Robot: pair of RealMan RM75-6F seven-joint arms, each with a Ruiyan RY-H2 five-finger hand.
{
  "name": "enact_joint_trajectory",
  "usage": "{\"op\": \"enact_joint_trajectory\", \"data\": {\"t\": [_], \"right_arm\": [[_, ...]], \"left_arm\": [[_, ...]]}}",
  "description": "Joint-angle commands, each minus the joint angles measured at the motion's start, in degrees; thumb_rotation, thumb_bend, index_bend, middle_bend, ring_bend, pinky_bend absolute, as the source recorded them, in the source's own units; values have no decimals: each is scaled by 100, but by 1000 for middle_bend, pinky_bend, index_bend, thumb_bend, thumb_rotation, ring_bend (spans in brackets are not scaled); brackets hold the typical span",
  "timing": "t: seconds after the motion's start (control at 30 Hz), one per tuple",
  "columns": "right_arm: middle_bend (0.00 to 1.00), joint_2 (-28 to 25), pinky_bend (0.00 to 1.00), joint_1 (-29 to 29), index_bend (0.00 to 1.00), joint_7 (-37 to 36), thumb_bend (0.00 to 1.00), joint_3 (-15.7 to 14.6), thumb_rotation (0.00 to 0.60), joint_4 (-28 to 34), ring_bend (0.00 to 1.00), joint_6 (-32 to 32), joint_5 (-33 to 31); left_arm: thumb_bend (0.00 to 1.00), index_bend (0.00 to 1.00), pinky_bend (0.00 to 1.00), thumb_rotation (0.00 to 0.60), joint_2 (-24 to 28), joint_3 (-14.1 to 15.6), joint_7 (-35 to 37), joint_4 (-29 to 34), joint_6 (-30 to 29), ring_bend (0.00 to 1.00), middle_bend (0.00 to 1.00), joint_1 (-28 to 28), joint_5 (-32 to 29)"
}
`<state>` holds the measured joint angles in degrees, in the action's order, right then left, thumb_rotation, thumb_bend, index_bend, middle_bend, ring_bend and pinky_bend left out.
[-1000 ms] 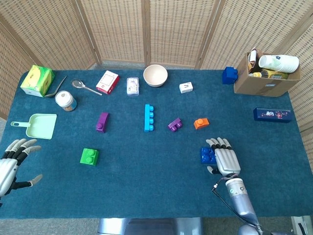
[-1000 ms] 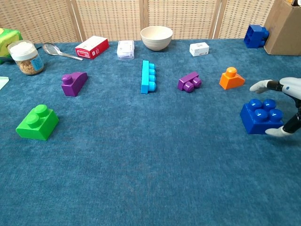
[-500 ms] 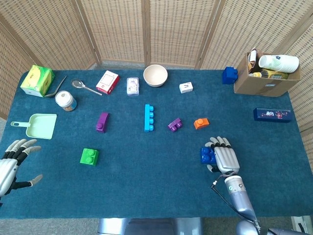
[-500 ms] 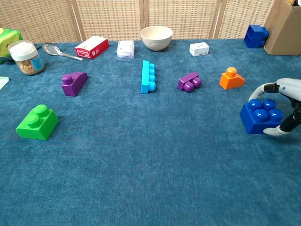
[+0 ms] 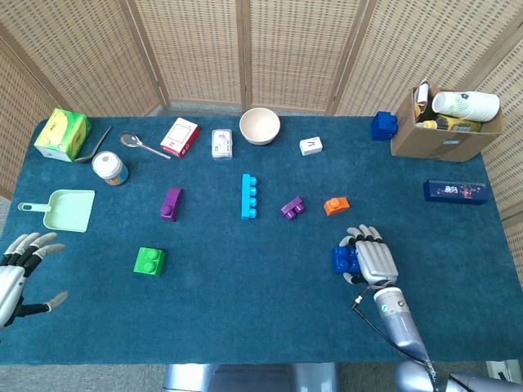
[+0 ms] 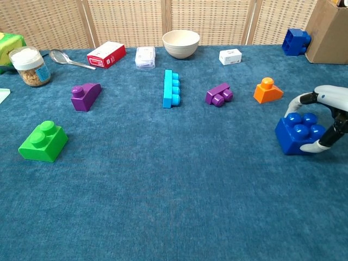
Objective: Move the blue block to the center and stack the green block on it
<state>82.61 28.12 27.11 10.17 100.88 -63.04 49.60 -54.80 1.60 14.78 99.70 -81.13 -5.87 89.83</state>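
The blue block (image 5: pixel 345 260) (image 6: pixel 297 134) sits on the teal surface (image 5: pixel 261 302) at about 4 o'clock from its middle, studs up. The right hand (image 5: pixel 372 258) (image 6: pixel 325 117) is wrapped onto it from the 3 o'clock side: in the chest view one finger arches over the block's far edge and the thumb (image 6: pixel 314 147) presses against its near side, so the block is pinched between them.

The green block (image 5: pixel 149 260) (image 6: pixel 43 141) lies well apart, at about 8 o'clock from the surface's middle, untouched. The left hand (image 5: pixel 18 273) hovers at the 8 o'clock corner, fingers spread and holding nothing, near a pale green dustpan (image 5: pixel 64 210).

Across the middle runs a row of other pieces: a purple block (image 5: pixel 171 202) (image 6: pixel 85 96) at 9 o'clock, a long cyan block (image 5: pixel 248 196) (image 6: pixel 171 88) near the centre, a small purple piece (image 5: pixel 292 207) (image 6: pixel 218 94) just past it, and an orange piece (image 5: pixel 335 205) (image 6: pixel 267 90) at about 12 o'clock from the blue block.

Along the far edge stand a white bowl (image 5: pixel 260 126) (image 6: pixel 181 43), a red and white box (image 5: pixel 180 136) (image 6: pixel 106 54), a spoon (image 5: pixel 143 144) (image 6: pixel 69 59), a jar (image 5: pixel 109 167) (image 6: pixel 32 66), and a second dark blue block (image 5: pixel 383 125) (image 6: pixel 296 41) beside a cardboard box (image 5: pixel 441 124) at 2 o'clock.
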Motion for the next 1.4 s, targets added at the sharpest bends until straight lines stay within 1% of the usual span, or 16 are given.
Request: {"op": "enact_joint_trajectory", "data": {"t": [0.03,0.2,0.33,0.53,0.63,0.8,1.07,1.4], "right_arm": [[163,-149,0,67,460,-63,227,3,600,221,0,90,77],[163,-279,0,226,461,-146,227,38,600,435,0,276,211],[163,-312,0,393,461,-246,226,123,600,537,0,442,289],[163,-248,0,819,461,-338,227,234,600,518,0,960,282],[163,-180,0,1116,461,-442,227,307,600,406,0,1341,249],[163,14,0,1513,461,-600,227,389,600,157,0,1712,350],[163,381,0,2042,462,-858,226,472,600,-359,0,2093,454],[163,773,0,2624,460,-1007,226,578,600,-878,0,2357,443]], "left_arm": [[264,222,0,600,-1,3,-1,-1,10,40,137,-9,12],[263,222,0,600,27,-5,-20,21,-5,40,136,-20,30],[264,222,0,600,55,1,-48,45,-21,39,135,-8,24],[263,221,0,600,99,15,-78,81,-19,36,136,24,-44],[262,221,0,600,139,10,-77,95,-57,36,135,55,-81],[264,221,0,600,157,-5,-46,71,-91,36,136,99,-165],[262,222,0,600,188,-23,-17,60,-70,36,136,123,-259],[262,221,0,600,193,-55,20,20,-68,36,136,163,-374]]}}
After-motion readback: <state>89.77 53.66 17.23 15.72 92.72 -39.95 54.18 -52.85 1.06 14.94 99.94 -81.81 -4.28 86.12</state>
